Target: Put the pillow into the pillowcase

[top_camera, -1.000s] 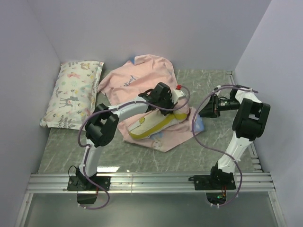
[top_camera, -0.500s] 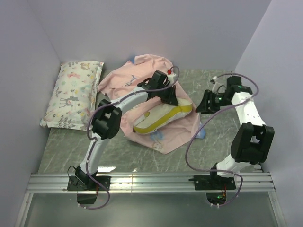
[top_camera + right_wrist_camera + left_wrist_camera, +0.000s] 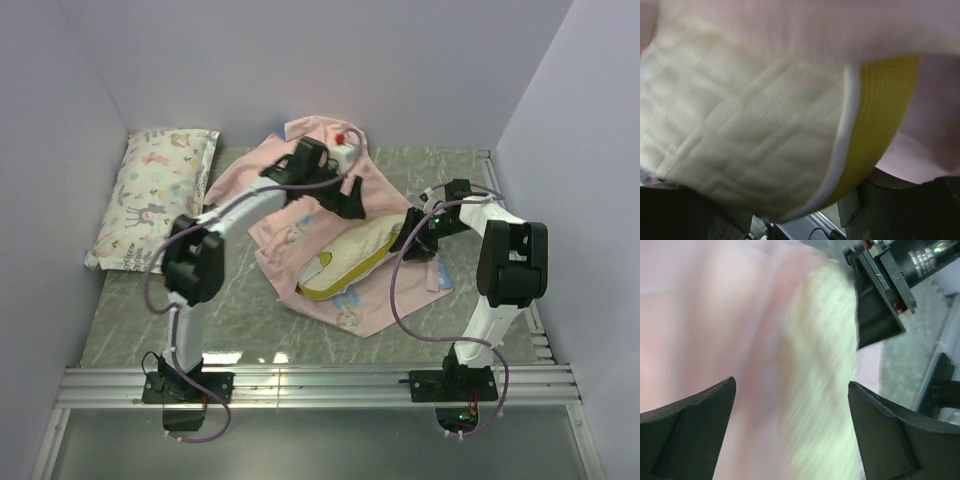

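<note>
The pillow [image 3: 350, 255] lies slantwise and mostly bare on the crumpled pink pillowcase [image 3: 370, 305], with cloth lapping only its far edge, so find the open hem before you push. Your left gripper [image 3: 791, 385] hangs over that cloth, fingers spread wide and empty; pinch a single layer. Your right gripper [image 3: 408, 238] sits at the pillow's right end, jaws apart, though you cannot tell whether they pinch it.

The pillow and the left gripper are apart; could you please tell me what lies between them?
Only pink pillowcase fabric lies between the left gripper and the pillow; the top view shows this.
</note>
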Robot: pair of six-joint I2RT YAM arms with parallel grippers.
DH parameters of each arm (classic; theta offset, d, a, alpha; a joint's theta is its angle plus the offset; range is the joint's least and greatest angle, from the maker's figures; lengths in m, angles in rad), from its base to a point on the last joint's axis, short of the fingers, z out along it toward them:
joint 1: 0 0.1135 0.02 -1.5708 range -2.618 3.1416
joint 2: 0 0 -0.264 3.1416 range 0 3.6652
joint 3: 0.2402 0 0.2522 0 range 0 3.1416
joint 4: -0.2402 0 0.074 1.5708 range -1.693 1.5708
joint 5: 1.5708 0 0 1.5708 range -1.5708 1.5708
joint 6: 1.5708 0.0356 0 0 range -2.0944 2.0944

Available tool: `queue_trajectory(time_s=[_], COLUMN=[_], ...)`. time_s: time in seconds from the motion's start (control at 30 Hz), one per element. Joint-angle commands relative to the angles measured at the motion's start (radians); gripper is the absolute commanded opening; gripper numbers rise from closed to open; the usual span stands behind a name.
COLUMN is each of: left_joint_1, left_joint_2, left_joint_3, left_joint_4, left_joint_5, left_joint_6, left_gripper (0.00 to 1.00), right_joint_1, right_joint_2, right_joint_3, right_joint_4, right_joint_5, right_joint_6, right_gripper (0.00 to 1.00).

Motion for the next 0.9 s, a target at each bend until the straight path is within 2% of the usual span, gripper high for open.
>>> queue_trajectory(time_s=[0.0,0.13,0.2,0.23,0.3,0.4,0.47,0.5,0.63,0.67,0.77,0.87], left_joint_1=[0.139,0.245,0.29,0.298,0.302,0.275,0.244,0.224,0.091,0.027,-0.056,-0.031], left_joint_2=[-0.228,-0.164,-0.103,-0.092,-0.096,-0.121,-0.128,-0.137,-0.225,-0.252,-0.357,-0.401], left_joint_3=[-0.055,-0.083,-0.081,-0.104,-0.2,-0.321,-0.366,-0.385,-0.498,-0.521,-0.581,-0.564], left_joint_4=[-0.047,-0.165,-0.228,-0.266,-0.262,-0.202,-0.242,-0.253,-0.288,-0.29,-0.264,-0.244], left_joint_5=[-0.115,-0.261,-0.23,-0.219,-0.186,-0.179,-0.131,-0.111,-0.03,0.022,0.09,0.078], left_joint_6=[0.245,0.425,0.522,0.542,0.595,0.623,0.631,0.635,0.613,0.577,0.47,0.377], left_gripper=[0.99,0.99,0.96,0.9,0.85,0.64,0.34,0.33,0.01,0.0,0.0,0.0], right_joint_1=[0.003,0.014,0.012,0.012,0.012,0.011,0.011,0.012,0.012,0.011,0.024,0.066], right_joint_2=[0.038,0.09,0.116,0.126,0.15,0.201,0.23,0.236,0.253,0.255,0.253,0.246], right_joint_3=[0.056,0.099,0.126,0.136,0.166,0.234,0.281,0.292,0.346,0.36,0.374,0.363], right_joint_4=[0.104,0.104,0.095,0.092,0.089,0.073,0.053,0.05,0.032,0.032,0.038,0.029], right_joint_5=[-0.036,-0.03,-0.014,0.002,0.04,0.083,0.098,0.098,0.109,0.106,0.088,0.018], right_joint_6=[0.085,0.091,0.073,0.065,0.038,0.016,0.006,0.006,-0.011,-0.014,-0.01,-0.011], right_gripper=[0.63,0.63,0.62,0.62,0.61,0.6,0.59,0.59,0.59,0.59,0.59,0.58])
